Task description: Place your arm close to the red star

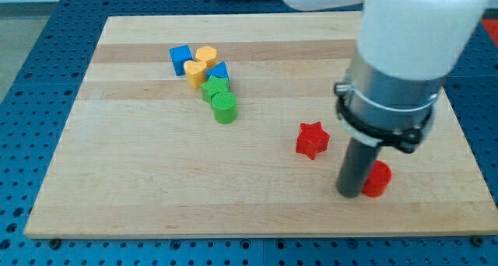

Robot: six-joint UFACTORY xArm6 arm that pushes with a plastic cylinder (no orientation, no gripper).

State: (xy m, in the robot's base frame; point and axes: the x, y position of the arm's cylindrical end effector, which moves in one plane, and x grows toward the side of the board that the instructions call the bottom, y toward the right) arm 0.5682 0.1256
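**A:** Where is my tip right now?

**B:** Your tip [349,194] sits low on the view's right side of the wooden board [140,188]. The dark rod comes straight down out of a grey collar and the big white arm body that fills the view's top right corner.

**A:** And the red star?

**B:** The red star [312,139] lies flat on the board, up and toward the view's left of your tip. It is near but apart from the rod, with a strip of bare wood between them.

**A:** Anything closer than that?

**B:** Yes, a red cylinder [377,179] stands just beside the rod on the view's right, and the rod hides its left edge. I cannot tell whether they touch.

**A:** Is the claw apart or together?

**B:** There is no claw to judge, only the plain rod, and nothing is clamped on it.

**A:** What about the other blocks?

**B:** They are bunched well apart from you, toward the view's upper left. A blue cube [180,59] is at the far left of the cluster, with a yellow hexagonal block [206,55] just beside it and a yellow heart-like block [195,71] below those. A second blue block [219,70] peeks out behind a green block [215,87] of unclear shape, and a green cylinder [224,107] ends the row at the bottom, touching that green block
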